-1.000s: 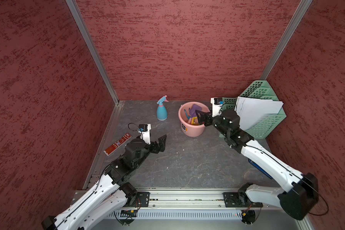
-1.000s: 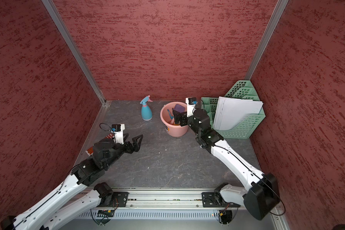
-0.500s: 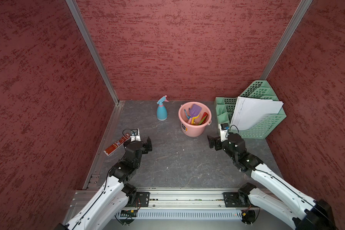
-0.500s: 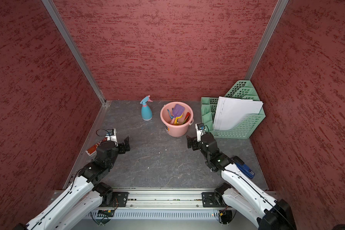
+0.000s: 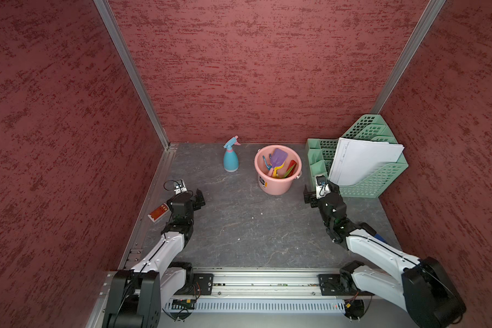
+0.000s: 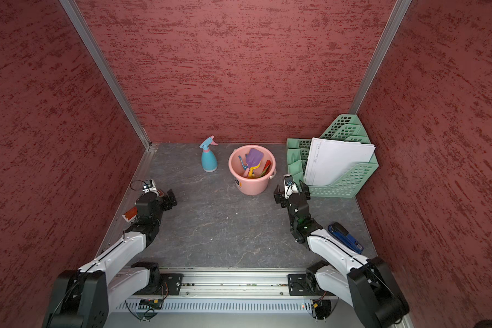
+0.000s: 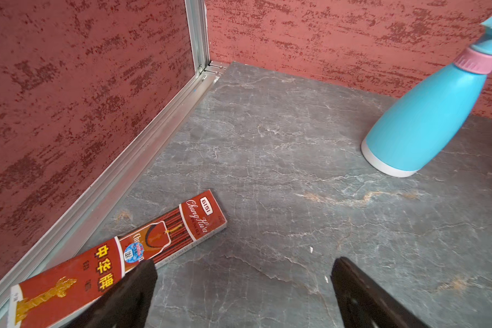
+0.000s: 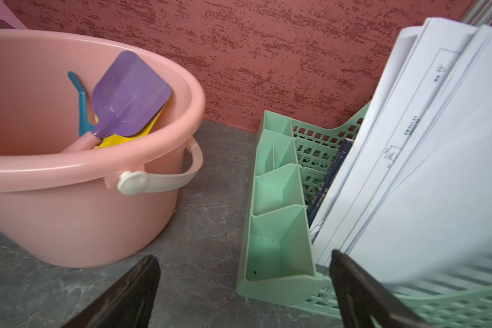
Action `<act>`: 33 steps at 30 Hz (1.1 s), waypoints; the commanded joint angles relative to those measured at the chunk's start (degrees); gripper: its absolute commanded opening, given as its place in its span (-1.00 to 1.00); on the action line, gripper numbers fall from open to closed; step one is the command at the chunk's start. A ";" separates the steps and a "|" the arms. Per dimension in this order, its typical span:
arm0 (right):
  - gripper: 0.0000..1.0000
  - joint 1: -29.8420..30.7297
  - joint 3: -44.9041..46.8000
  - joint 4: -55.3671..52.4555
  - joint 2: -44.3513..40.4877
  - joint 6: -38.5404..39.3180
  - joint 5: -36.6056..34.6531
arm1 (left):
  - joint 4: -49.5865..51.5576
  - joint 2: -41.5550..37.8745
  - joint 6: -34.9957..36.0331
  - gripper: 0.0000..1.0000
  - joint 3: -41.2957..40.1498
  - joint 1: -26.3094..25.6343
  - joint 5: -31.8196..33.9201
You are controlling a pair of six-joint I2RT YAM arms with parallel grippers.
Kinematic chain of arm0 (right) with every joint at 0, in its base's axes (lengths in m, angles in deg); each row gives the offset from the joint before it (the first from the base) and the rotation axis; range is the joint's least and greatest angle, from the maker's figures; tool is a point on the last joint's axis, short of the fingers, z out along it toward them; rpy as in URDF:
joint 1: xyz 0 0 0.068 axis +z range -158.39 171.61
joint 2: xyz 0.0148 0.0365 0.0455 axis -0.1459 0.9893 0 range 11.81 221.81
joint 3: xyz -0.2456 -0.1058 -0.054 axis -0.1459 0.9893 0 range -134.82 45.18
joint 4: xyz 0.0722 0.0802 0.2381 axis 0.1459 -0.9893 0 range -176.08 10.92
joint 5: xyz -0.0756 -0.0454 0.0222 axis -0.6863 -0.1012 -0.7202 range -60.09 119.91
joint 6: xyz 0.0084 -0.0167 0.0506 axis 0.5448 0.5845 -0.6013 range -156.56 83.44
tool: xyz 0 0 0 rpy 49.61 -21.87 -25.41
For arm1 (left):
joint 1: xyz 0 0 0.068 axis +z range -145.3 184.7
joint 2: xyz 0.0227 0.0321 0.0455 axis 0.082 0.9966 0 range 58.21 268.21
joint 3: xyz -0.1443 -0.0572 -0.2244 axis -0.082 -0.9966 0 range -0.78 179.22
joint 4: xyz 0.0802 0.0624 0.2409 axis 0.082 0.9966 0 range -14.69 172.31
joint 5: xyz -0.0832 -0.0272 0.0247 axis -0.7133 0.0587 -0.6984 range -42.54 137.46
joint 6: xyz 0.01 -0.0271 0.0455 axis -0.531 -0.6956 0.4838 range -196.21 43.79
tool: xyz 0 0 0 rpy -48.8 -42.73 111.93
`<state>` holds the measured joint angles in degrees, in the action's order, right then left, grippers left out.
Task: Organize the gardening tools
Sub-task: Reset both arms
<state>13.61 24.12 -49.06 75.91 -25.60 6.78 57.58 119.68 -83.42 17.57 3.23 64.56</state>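
Observation:
A pink bucket [image 5: 276, 184] [image 6: 250, 186] [image 8: 77, 227] stands at the back middle of the grey floor. In it lie a purple scoop [image 5: 279, 157] [image 8: 128, 96], a yellow shovel [image 8: 120, 140], a blue claw [image 8: 81, 108] and a red spade [image 5: 291, 166]. A blue spray bottle [image 5: 230, 160] [image 6: 209, 160] [image 7: 426, 113] stands upright left of the bucket. My left gripper [image 5: 198, 198] [image 7: 242, 262] hovers low at the left, open and empty. My right gripper [image 5: 320, 193] [image 8: 243, 255] is open and empty, between the bucket and the rack.
A mint-green mesh rack [image 5: 375, 181] [image 8: 276, 198] holding white papers [image 5: 364, 162] fills the back right corner. A flat red printed box [image 5: 159, 212] [image 7: 120, 252] lies along the left wall rail beside my left gripper. A blue stapler [image 6: 345, 237] lies behind my right arm.
Both arms have drawn back toward the front and dropped lower. The right gripper left the bucket's rim; the left gripper swung left toward the red box. Both stayed open.

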 commanded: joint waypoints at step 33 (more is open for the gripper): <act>0.97 -16.37 6.68 38.91 25.85 -8.89 9.07 | -36.63 26.35 8.25 0.99 1.68 0.46 -11.39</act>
<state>-2.61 30.61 -12.03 101.72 -33.80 14.84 21.53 146.24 -76.12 18.07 3.45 52.30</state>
